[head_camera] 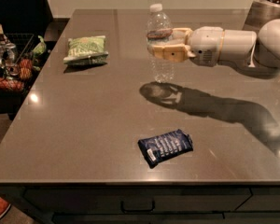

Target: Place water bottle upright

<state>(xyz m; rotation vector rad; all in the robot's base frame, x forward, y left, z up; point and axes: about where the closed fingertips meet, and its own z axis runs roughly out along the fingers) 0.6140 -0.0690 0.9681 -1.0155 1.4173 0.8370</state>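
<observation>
The water bottle [160,41] is clear and ribbed, with a white cap and a reddish label band near the neck. It stands almost upright in the middle of the grey table [84,125], held above it or just at the surface; I cannot tell which. My gripper [164,46] reaches in from the right and is shut on the bottle around its upper body, with tan fingers [170,53] on both sides of it. The white arm extends to the right edge of the view.
A green chip bag [86,49] lies at the table's back left. A dark blue snack packet [165,146] lies near the front edge. A wire basket with snacks [9,69] stands off the table's left side. A metal container [270,8] is at the back right.
</observation>
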